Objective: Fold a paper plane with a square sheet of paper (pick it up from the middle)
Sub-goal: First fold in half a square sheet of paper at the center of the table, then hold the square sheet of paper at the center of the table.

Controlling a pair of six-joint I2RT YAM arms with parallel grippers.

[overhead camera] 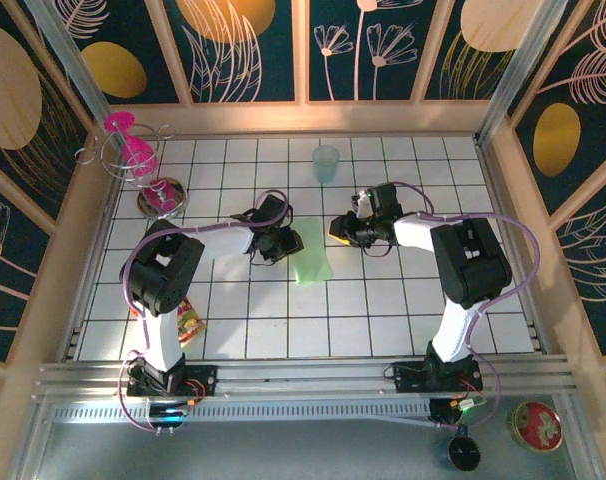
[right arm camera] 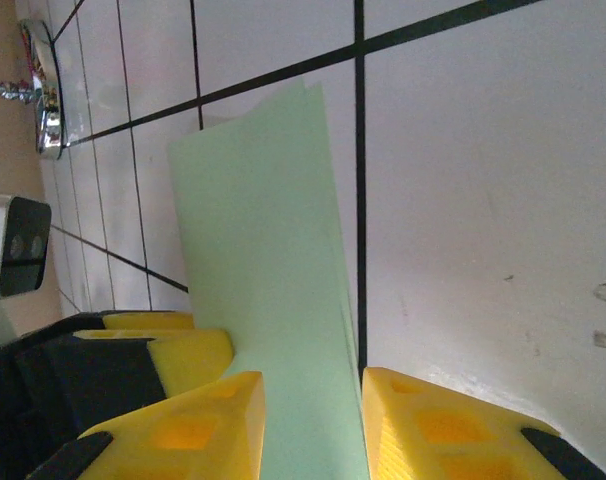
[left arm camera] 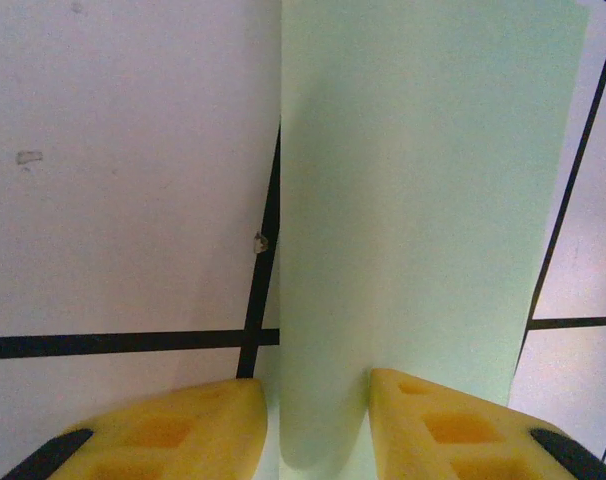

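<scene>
My left hand [left arm camera: 318,390] and right hand [right arm camera: 313,385] are both spread, each straddling the folded square sheet of paper [overhead camera: 311,262] mid-bench [overhead camera: 383,310]. Finger contact unclear; wrist views crop the sheet's near end.

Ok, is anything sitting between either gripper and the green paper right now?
Nothing visible does. The green paper runs straight between the fingers of the left gripper and of the right gripper; I can't tell whether either is clamped on it. The teal cup stands farther back on the table, apart from both.
</scene>
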